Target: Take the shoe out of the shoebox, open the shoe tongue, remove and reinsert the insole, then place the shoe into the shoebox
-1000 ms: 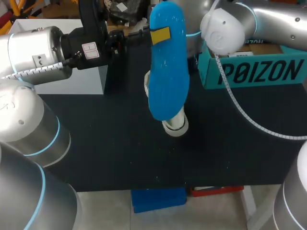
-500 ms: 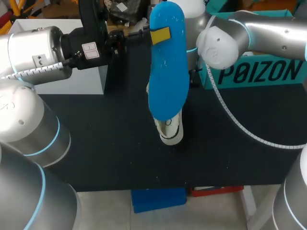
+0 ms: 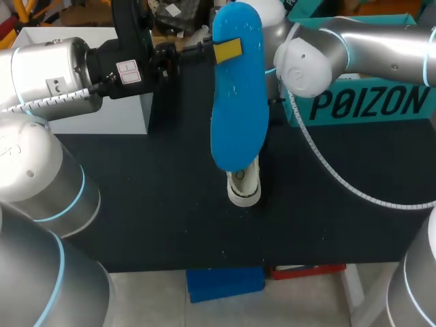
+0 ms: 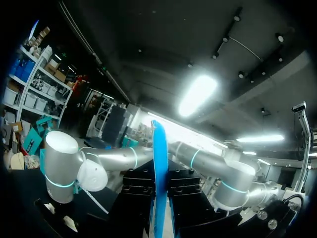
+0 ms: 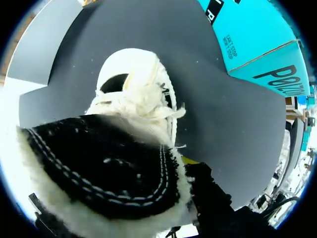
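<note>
We held the blue insole (image 3: 237, 95) upright, high over the desk (image 3: 136, 204), in our left end effector (image 3: 225, 50). It was clamped on the insole near its upper end. One yellow tip lay flat against the face turned toward the head camera. In the left wrist view the insole (image 4: 159, 148) stood edge-on, pinched from both sides between the dark fingers (image 4: 141, 198).

The shoe (image 3: 244, 185) stood on the desk below the insole. It was white, and only its lower end with part of the opening showed under the insole's bottom edge. The rest was hidden behind the blue sole. Our right arm (image 3: 354, 48) came in from the right and disappeared behind the insole above the shoe.

In the right wrist view the shoe (image 5: 132, 84) filled the space just ahead of the right end effector (image 5: 192, 166). Its white body pointed away, and a black fleece-edged flap (image 5: 104, 168) with white stitching covered most of the foreground. The flap hid so much that we could not tell whether the right end effector was open or had hold of anything.

The teal shoebox (image 3: 368, 102) sat on the desk's far right, apart from the shoe. A white box (image 3: 112, 116) stood at the far left.
</note>
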### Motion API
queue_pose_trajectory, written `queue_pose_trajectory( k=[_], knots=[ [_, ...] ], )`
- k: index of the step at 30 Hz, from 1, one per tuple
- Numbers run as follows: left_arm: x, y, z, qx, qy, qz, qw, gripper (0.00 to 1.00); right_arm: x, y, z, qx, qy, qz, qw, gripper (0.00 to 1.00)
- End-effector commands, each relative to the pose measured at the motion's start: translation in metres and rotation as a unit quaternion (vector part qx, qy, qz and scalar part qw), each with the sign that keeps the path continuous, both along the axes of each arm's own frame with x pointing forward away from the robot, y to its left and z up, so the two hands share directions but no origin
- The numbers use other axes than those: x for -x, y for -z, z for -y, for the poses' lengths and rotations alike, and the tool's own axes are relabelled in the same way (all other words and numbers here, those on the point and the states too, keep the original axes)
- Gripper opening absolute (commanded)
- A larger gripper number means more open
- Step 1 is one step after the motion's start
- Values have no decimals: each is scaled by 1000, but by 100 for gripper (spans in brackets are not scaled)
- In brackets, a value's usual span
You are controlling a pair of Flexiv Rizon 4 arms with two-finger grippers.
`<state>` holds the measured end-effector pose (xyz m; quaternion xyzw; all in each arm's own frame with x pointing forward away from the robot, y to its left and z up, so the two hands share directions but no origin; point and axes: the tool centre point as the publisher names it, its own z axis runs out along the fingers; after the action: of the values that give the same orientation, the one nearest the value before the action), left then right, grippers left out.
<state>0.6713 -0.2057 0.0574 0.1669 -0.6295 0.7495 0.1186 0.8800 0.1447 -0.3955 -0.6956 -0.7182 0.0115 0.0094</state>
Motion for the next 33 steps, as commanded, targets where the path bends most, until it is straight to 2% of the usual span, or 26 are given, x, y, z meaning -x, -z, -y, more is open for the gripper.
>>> queue_pose_trajectory(
  k=[1,4,6,7,8,21,24,27,33],
  knots=[
    [1,0,0,0,-1,0,1000,0,13,-25,20,-79,0,27,996,100],
    [1,0,0,0,-1,0,1000,0,13,-44,23,-153,-11,49,987,100],
    [1,0,0,0,-1,0,1000,0,11,-55,20,-229,-48,50,971,100],
    [1,0,0,0,-1,0,1000,0,11,-62,16,-247,-69,55,965,100],
    [1,0,0,0,-1,0,1000,0,11,-69,15,-236,-73,68,967,100],
    [1,0,0,0,-1,0,1000,0,11,-69,15,-236,-73,68,967,100],
    [1,0,0,0,-1,0,1000,0,25,-79,27,-275,-52,91,956,100],
    [1,0,0,0,-1,0,1000,0,30,-91,31,-310,-44,99,945,100],
    [1,0,0,0,-1,0,1000,0,34,-110,32,-343,-37,105,933,100]
  ],
)
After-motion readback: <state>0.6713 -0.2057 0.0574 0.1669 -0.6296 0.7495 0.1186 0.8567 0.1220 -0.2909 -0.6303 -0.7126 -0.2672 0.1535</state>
